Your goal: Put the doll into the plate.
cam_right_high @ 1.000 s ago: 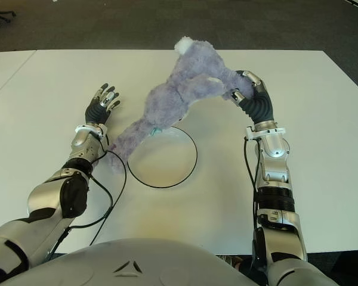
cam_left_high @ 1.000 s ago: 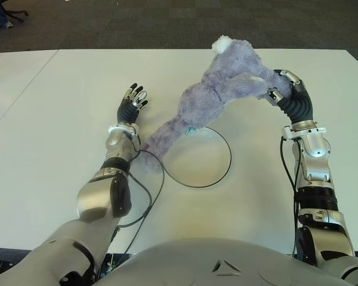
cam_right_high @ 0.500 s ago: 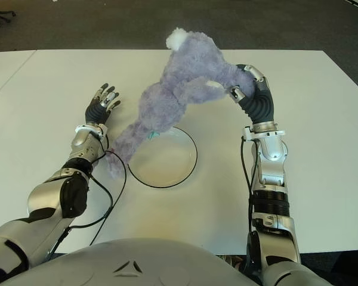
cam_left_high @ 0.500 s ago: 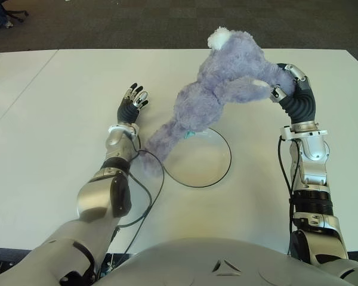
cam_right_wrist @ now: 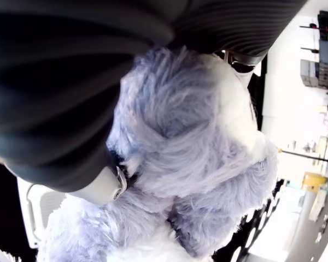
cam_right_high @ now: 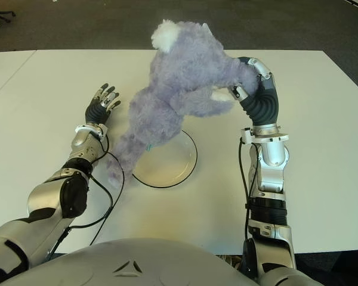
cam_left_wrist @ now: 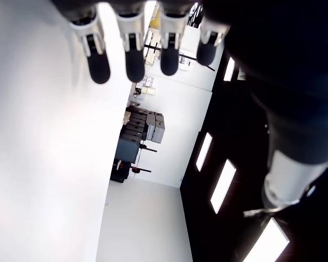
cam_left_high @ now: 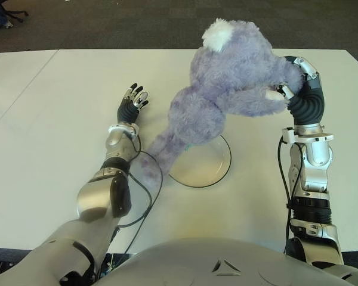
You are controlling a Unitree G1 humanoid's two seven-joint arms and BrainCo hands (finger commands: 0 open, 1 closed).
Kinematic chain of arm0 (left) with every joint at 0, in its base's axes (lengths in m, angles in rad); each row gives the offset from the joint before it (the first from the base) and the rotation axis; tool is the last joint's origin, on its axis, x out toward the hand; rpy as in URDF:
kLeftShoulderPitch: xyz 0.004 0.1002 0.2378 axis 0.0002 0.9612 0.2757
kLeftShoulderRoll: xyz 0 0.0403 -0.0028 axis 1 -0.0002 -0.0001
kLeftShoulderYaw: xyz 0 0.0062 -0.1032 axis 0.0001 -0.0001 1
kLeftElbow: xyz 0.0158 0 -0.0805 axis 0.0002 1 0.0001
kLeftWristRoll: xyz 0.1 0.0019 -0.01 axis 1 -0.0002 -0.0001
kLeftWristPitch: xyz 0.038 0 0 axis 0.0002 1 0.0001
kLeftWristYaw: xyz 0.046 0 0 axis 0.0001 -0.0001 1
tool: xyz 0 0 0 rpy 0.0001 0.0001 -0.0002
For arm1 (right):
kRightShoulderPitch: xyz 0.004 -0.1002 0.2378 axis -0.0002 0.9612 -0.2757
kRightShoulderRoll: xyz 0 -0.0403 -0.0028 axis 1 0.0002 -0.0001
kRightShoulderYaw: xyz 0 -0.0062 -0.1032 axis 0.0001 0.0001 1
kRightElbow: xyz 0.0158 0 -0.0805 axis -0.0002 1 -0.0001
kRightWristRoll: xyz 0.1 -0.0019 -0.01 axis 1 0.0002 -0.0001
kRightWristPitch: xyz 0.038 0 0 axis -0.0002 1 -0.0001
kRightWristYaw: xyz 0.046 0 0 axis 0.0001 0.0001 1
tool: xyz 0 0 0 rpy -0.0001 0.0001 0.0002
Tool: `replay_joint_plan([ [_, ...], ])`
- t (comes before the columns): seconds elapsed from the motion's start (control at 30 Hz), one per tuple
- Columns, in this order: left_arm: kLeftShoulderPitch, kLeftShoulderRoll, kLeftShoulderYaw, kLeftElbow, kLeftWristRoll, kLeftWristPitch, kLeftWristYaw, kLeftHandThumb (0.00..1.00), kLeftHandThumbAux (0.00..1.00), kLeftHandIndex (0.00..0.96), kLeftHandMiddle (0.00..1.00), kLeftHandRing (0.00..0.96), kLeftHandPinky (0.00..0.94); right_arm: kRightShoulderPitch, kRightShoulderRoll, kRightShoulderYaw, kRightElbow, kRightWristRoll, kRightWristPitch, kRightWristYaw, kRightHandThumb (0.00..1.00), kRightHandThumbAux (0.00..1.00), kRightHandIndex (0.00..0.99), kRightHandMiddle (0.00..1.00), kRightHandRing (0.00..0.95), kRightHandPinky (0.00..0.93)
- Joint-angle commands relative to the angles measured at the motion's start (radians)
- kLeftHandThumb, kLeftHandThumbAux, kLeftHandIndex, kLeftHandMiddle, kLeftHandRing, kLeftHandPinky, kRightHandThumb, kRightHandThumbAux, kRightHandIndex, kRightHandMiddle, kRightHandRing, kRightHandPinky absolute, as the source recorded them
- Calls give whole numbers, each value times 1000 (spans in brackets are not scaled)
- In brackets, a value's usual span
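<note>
**Doll held aloft over the plate's far rim**

Right hand (cam_left_high: 295, 80) is gripping the purple plush doll (cam_left_high: 227, 83) toward the bench's far right, fingers (cam_right_wrist: 106, 185) clenched into the fur. Doll is hanging in the air, tilted: white-tipped end up toward the far edge, long lower end trailing down and toward the robot's left. That lower tip is showing just left of the plate (cam_left_high: 221, 170); cannot tell whether it is touching the bench (cam_left_high: 48, 119). Doll's body is covering the plate's far-left rim. The plate, clear with a dark rim, is sitting near the bench's middle, toward the near edge. Left hand (cam_left_high: 130, 106) is showing left of the doll, fingers (cam_left_wrist: 134, 54) stretched out and holding nothing. A black cable (cam_left_high: 144, 196) is looping beside the left forearm.
</note>
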Motion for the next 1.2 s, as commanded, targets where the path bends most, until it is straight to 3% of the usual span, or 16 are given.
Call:
replay_joint_plan([
  [0.03, 216, -59, 2, 139, 6, 140, 26, 11, 689, 78, 111, 127, 161, 38, 23, 47, -2, -141, -95, -40, 697, 720, 438, 861, 883, 872],
  [0.2, 217, -62, 5, 138, 3, 136, 23, 0, 681, 82, 113, 125, 154, 26, 15, 54, 24, -223, -157, -72, 688, 725, 436, 867, 884, 868],
  [0.6, 218, -63, 6, 138, 1, 137, 21, 0, 681, 77, 111, 122, 151, 32, 13, 75, 26, -293, -148, -101, 680, 727, 435, 881, 889, 883],
  [0.9, 217, -65, 4, 138, 3, 134, 28, 0, 658, 68, 106, 113, 127, 49, 21, 139, 13, -275, -83, -65, 680, 728, 435, 880, 886, 870],
  [1.0, 218, -68, 12, 137, -6, 131, 20, 0, 642, 79, 119, 127, 170, 56, 12, 162, 48, -245, -49, -27, 680, 729, 435, 867, 875, 855],
  [1.2, 221, -69, 21, 137, -16, 130, 2, 0, 633, 84, 126, 129, 155, 53, 1, 172, 97, -211, -30, 9, 681, 729, 435, 863, 872, 858],
])
